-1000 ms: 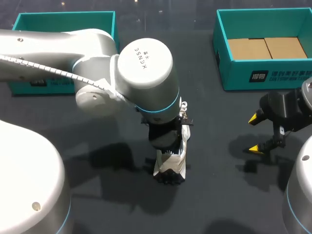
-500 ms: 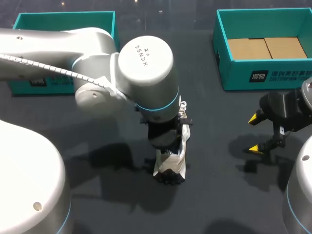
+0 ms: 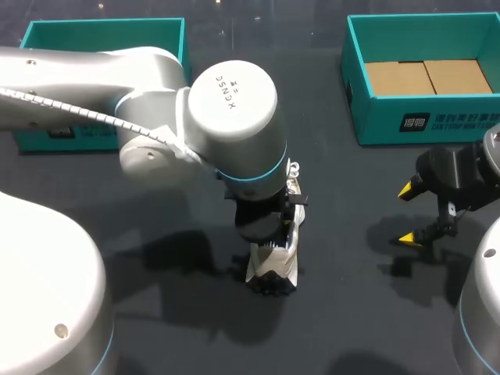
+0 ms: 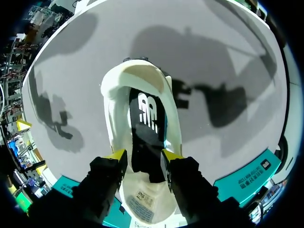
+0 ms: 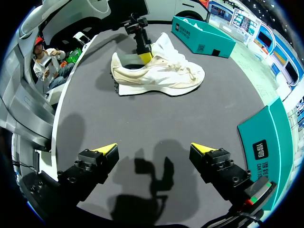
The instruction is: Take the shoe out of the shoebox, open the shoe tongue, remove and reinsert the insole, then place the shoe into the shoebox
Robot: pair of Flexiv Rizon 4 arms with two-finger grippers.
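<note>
Left gripper point(image 4: 143, 156) sits down at the mouth of the shoe point(image 4: 113, 111). Its fingers are apart, one yellow tip at each side edge of the opening, and nothing is clamped. The black insole point(image 4: 148, 121) lies flat inside the shoe. It passes between the two tips and runs on ahead of them toward the heel. The tongue point(image 4: 140, 203), with its label, is on the near side of the tips, close under the wrist.

The shoe is white/cream and stands on its sole on the dark table point(image 3: 351, 312), heel end ahead of the left gripper. In the head view the left arm comes in from the left and its wrist covers most of the shoe. Only one end shows below it.

Right gripper point(image 5: 154, 148) hangs over bare table with its fingers spread wide, holding nothing. The shoe is ahead of it, well apart and seen side-on. From here one yellow tip of the left gripper shows at the shoe's opening.

The teal shoebox point(image 3: 383, 121) is just beside the right gripper. It is open, with brown cardboard point(image 3: 426, 76) in its bottom. A second teal box point(image 3: 101, 35) sits beyond the left arm, partly hidden by it and well apart from both grippers.
</note>
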